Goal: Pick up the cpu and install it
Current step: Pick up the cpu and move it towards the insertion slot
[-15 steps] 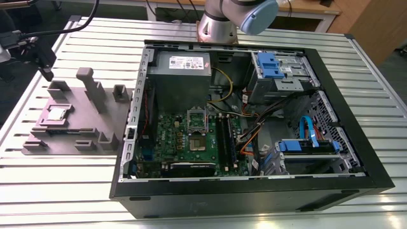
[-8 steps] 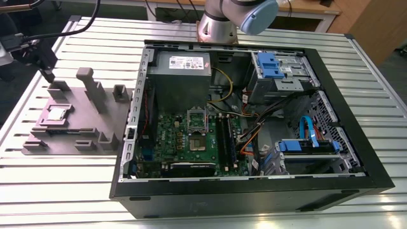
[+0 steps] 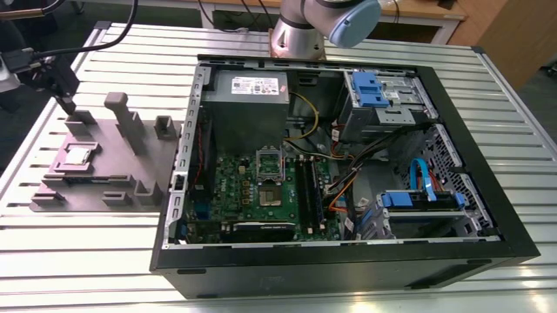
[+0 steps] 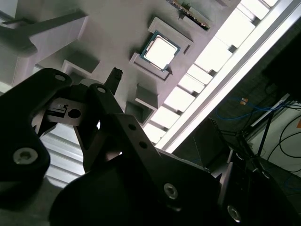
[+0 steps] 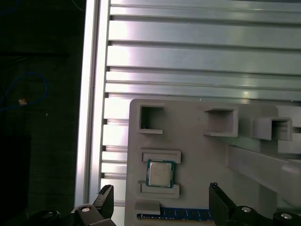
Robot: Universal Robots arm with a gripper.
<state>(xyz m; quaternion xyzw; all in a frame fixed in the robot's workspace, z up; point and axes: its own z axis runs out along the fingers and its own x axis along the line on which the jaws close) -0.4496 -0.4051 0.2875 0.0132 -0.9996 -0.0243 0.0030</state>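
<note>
Silvery metal marks the cpu (image 5: 160, 173), a small square chip lying flat in a shallow recess of the grey-purple holder block (image 5: 202, 155). It is close to the block's edge that runs along the outer rail of the slatted aluminium surface (image 5: 197, 47). In the exterior view the block sits on the surface at the exterior view's left, just beside the open computer case (image 3: 331, 274). The cpu there is near the block's edge away from the case.

The tool (image 5: 161, 188) hangs above the block with its two dark fingers (image 5: 106, 195) spread wide and nothing between them. It does not touch the chip.

In the first wrist view the cpu lies almost on the midline between the fingers, a little ahead of their tips, with its sides square to the line joining them. Being square, it has no long axis to favour. A memory stick (image 5: 174, 214) lies just beside the cpu's recess.

I judge the pick not yet made. The motherboard (image 3: 261, 189) inside the case is well apart from the chip.
</note>
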